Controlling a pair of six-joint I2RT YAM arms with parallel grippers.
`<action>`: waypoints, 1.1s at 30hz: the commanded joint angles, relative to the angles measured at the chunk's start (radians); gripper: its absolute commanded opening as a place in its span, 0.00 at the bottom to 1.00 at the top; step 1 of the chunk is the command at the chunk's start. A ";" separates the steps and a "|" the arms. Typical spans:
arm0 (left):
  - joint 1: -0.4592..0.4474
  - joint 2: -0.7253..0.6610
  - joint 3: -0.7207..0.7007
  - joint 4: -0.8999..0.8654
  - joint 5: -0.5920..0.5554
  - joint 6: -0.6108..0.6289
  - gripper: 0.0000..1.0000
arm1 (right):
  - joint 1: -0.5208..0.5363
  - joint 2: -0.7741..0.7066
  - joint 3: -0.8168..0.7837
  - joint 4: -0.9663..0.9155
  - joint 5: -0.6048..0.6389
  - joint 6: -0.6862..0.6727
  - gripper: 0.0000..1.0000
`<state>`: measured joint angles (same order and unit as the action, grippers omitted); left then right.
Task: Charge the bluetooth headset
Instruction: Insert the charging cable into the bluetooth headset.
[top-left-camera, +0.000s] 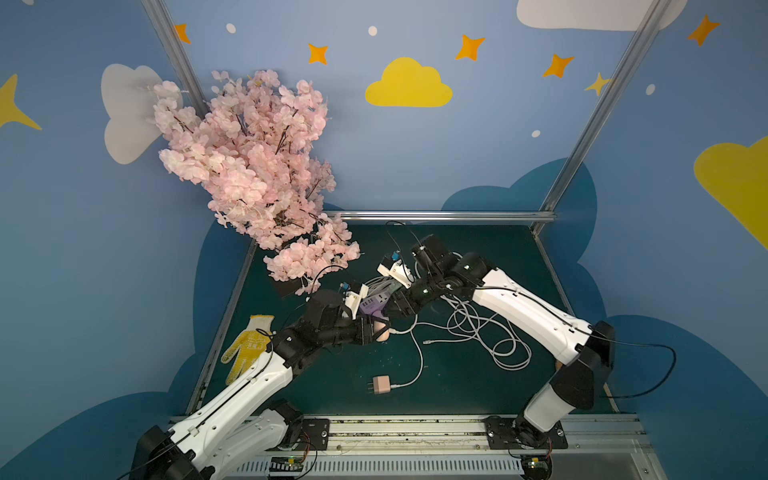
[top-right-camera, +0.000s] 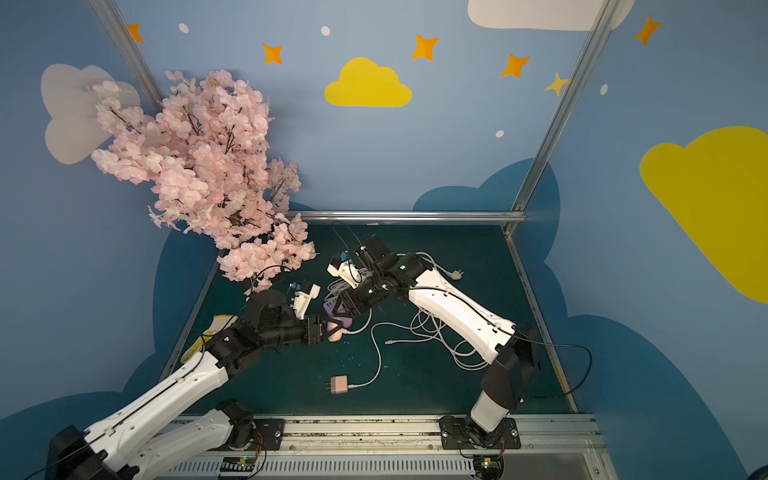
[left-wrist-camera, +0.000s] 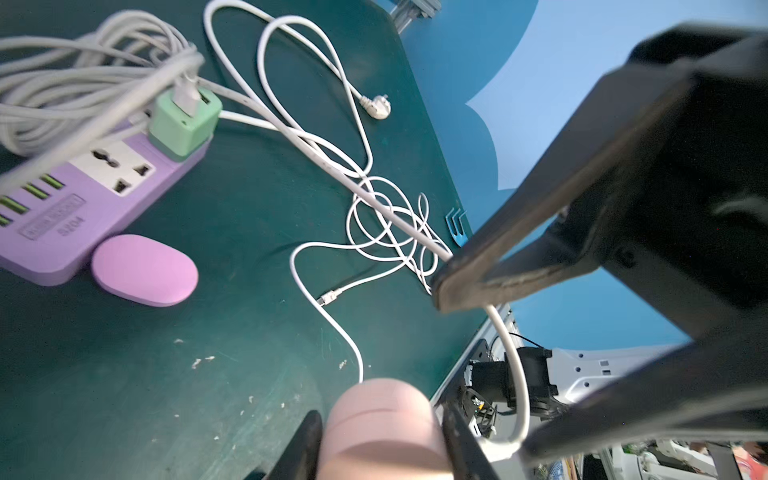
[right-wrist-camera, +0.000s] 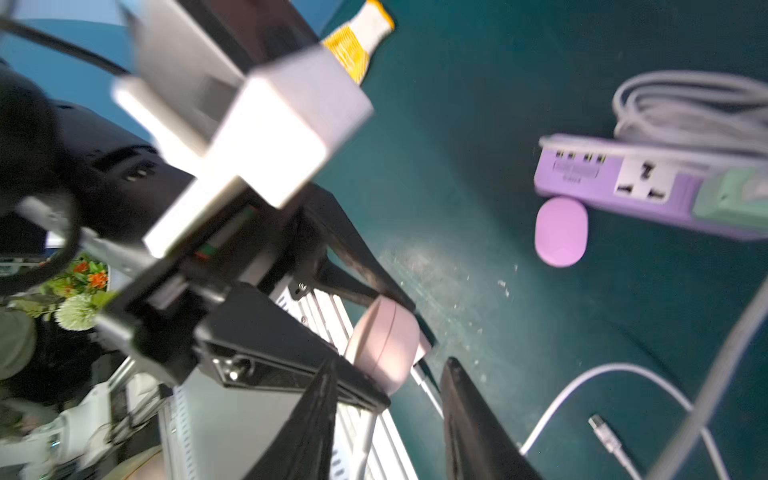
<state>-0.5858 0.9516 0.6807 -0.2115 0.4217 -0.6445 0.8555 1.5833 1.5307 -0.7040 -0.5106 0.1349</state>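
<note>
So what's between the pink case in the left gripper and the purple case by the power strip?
Only bare green mat with a few pale specks separates pink case and purple case; both wrist views show it.

Power strip (top-left-camera: 372, 305) partly hidden under cable; pink case (left-wrist-camera: 382, 428) cut by frame edge; strip label unreadable.

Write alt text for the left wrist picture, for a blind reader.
The left pincer grips a pink earbud case, a white cable reaching it. On the dark green table beyond lie a purple power strip with a green charger plugged in and a lilac oval case; the right pincer stands open nearby.
</note>
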 joint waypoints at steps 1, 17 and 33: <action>-0.005 0.010 0.032 -0.005 0.064 0.016 0.03 | 0.007 -0.110 -0.160 0.414 0.014 0.020 0.44; 0.019 0.010 0.073 -0.074 0.012 0.003 0.03 | 0.038 -0.276 -0.349 0.335 -0.065 -0.176 0.35; 0.044 0.019 0.093 -0.116 0.048 -0.022 0.03 | 0.144 -0.355 -0.440 0.300 0.265 -0.501 0.36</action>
<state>-0.5446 0.9710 0.7444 -0.3237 0.4301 -0.6621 0.9916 1.2167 1.0882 -0.4385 -0.3035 -0.2874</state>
